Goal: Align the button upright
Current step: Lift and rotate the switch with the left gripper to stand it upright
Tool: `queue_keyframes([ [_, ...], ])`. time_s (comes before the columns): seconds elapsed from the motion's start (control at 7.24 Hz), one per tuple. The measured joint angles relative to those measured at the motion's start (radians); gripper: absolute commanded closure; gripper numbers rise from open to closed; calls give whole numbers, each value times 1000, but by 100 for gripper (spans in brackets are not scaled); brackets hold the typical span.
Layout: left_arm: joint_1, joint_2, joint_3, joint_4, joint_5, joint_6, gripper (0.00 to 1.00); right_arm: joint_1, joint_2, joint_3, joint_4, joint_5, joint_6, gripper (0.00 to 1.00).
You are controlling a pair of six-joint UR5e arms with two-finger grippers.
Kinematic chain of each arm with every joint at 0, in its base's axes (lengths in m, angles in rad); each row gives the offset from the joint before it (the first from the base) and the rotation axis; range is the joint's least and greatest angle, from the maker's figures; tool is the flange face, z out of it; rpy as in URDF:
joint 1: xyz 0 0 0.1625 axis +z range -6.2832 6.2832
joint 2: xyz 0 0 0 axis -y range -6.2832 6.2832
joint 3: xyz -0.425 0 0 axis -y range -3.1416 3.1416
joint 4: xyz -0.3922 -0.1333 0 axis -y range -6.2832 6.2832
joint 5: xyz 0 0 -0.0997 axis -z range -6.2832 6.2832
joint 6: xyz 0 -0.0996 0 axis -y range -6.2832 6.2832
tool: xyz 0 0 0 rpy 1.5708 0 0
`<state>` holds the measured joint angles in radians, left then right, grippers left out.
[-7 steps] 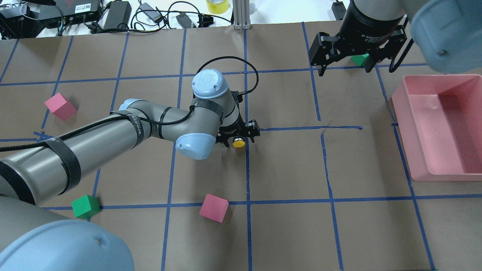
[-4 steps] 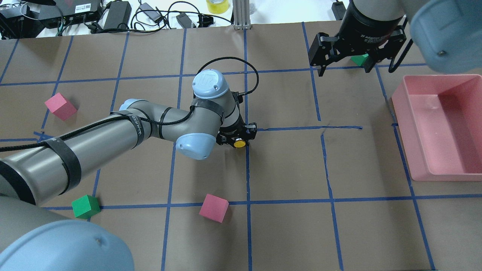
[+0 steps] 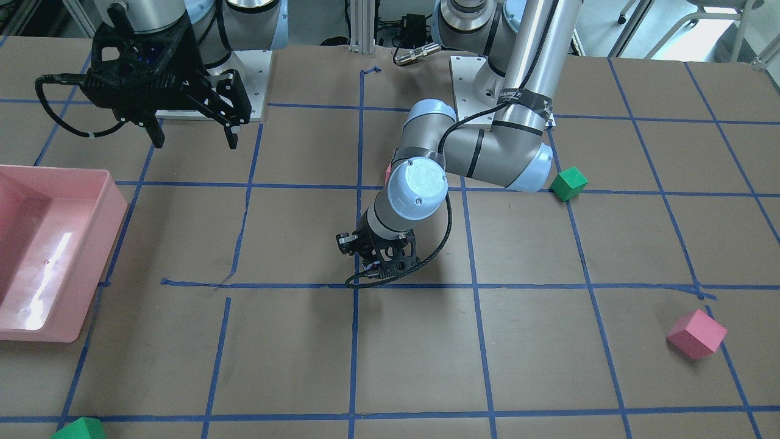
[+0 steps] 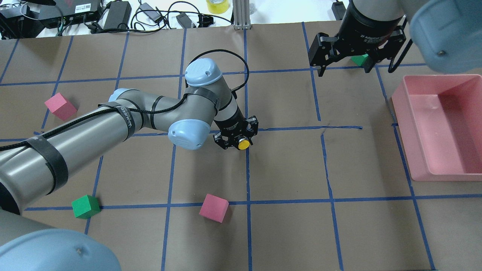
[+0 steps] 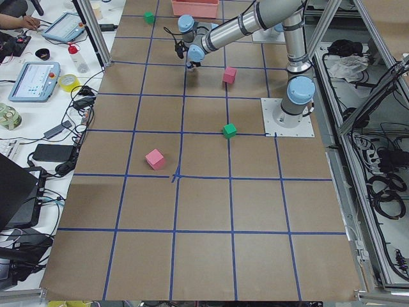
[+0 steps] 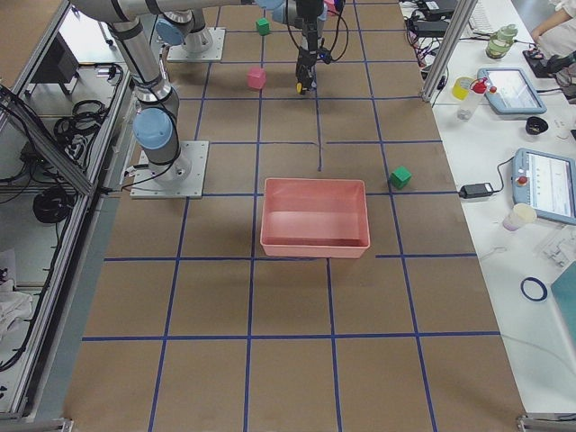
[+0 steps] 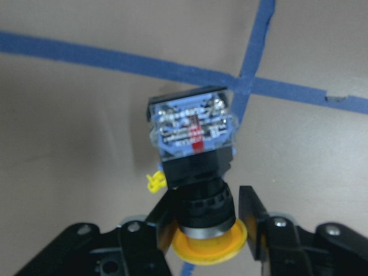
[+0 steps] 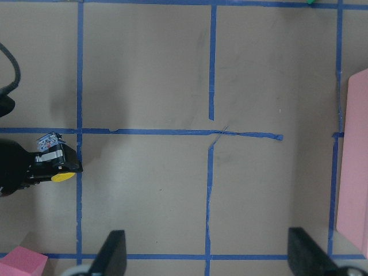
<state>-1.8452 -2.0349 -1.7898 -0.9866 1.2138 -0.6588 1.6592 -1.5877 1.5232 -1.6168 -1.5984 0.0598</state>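
The button (image 4: 244,144) has a yellow cap, black body and clear blue base. My left gripper (image 4: 237,138) is shut on it near the table's middle, beside a blue tape crossing. In the left wrist view the fingers (image 7: 250,215) clamp the black neck just above the yellow cap (image 7: 210,252), and the base (image 7: 192,129) points away toward the table. The button also shows in the right wrist view (image 8: 57,167). In the front-facing view the left gripper (image 3: 378,259) hides it. My right gripper (image 4: 344,69) is open and empty, high at the far right.
Pink cubes lie at the left (image 4: 60,106) and front middle (image 4: 213,207). A green cube (image 4: 86,206) lies front left, and another (image 4: 359,59) behind the right gripper. A pink bin (image 4: 444,128) stands at the right edge. Cables lie past the far edge.
My left gripper was open around the button, then shut on it. The wrist has since swung left and tilted, turning the button with it. The right arm has not moved.
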Motion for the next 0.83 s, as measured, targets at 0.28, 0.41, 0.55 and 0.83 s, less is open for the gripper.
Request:
queue_keyframes([
  [0.28,75,-1,-2,-41,-233,-157,100,0,0,0,0,-1,0,0],
  [0.41,114,-3,-12,-61,-357,-194,100,0,0,0,0,-1,-1,0],
  [0.55,154,-8,-28,-79,-484,-200,100,0,0,0,1,-1,-1,0],
  [0.83,218,-27,-72,-115,-692,-167,100,-1,0,0,0,-2,-2,0],
])
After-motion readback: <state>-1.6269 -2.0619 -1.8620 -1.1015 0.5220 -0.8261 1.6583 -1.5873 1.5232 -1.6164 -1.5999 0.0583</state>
